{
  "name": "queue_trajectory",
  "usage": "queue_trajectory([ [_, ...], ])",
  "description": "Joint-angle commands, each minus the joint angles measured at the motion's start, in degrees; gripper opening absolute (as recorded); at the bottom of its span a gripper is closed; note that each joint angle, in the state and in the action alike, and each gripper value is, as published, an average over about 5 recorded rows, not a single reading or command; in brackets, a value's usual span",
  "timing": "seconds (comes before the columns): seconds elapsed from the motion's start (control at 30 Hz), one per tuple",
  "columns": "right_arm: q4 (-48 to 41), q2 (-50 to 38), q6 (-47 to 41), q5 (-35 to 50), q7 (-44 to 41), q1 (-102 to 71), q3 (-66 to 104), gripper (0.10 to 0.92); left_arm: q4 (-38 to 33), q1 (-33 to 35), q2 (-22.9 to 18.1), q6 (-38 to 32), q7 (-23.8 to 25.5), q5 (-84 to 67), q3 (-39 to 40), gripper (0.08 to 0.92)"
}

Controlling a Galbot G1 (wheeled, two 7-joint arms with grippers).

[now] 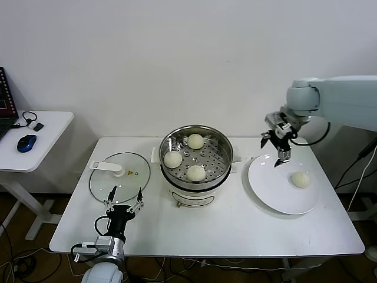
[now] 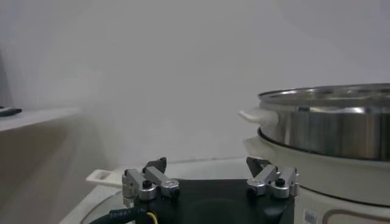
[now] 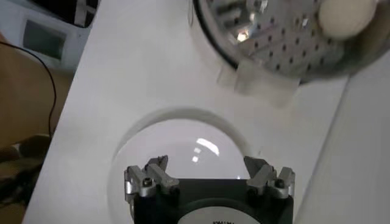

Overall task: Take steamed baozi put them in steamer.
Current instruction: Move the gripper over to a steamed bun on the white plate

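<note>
While hanging above the far left edge of the white plate (image 1: 271, 188), right gripper (image 1: 277, 148) pointing down with fingers spread wide and grasping nothing. Below it, in the right wrist view, only the bare plate (image 3: 183, 146) showing between the parted fingers (image 3: 149, 176).

Sitting on the right part of the plate, apart from the gripper, one steamed baozi (image 1: 300, 180). Resting already on the perforated tray inside the steamer (image 1: 168, 144), three more baozi: one at the far side (image 1: 195, 141), one at the left (image 1: 172, 159), one at the near side (image 1: 196, 173). Standing in the middle of the white counter (image 1: 235, 230), the steamer, just left of the plate.

Lying flat on the counter left of the steamer, glass lid (image 1: 103, 186) with white handle (image 1: 106, 167).

Waiting low at the near left side of the counter, left gripper (image 1: 124, 200), also released and holding nothing, its fingers (image 2: 146, 182) reaching over the near edge of the lid, to the left of the steamer

Standing further to the left, small side table (image 1: 47, 127) carrying blue mouse (image 1: 26, 142)
</note>
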Motion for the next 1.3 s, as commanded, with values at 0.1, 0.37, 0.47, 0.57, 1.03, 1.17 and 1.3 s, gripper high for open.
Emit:
queue_trajectory([
  [0.1,-16.0,-6.1,6.6,-9.2,-4.7,-11.6,7.3,0.823,0.7,0.4,0.0,-0.1,-0.1,0.5,-0.3,0.823],
  [0.37,-22.3,-9.1,7.5,-15.4,-4.7,-21.9,16.4,0.823,1.1,1.0,0.4,-0.3,-0.3,0.8,-0.6,0.823],
  [0.47,-23.2,-10.3,7.7,-16.9,-4.5,-24.7,19.0,0.823,1.1,1.1,0.5,-0.2,-0.3,0.9,-0.6,0.823],
  [0.57,-24.6,-11.3,7.9,-18.5,-4.2,-27.7,22.3,0.823,1.1,1.1,0.4,-0.2,-0.2,1.1,-0.5,0.823],
  [1.03,-34.5,-9.9,10.7,-24.2,-3.5,-36.6,35.0,0.823,1.3,1.5,0.4,-0.3,-0.2,1.7,-0.3,0.823],
  [1.17,-36.1,-9.2,10.9,-25.5,-3.4,-39.2,38.2,0.823,1.4,1.6,0.4,-0.3,-0.2,1.8,-0.4,0.823],
  [1.3,-39.3,-7.8,11.5,-27.2,-3.3,-41.7,42.1,0.823,1.4,1.7,0.4,-0.4,-0.1,1.9,-0.4,0.823],
])
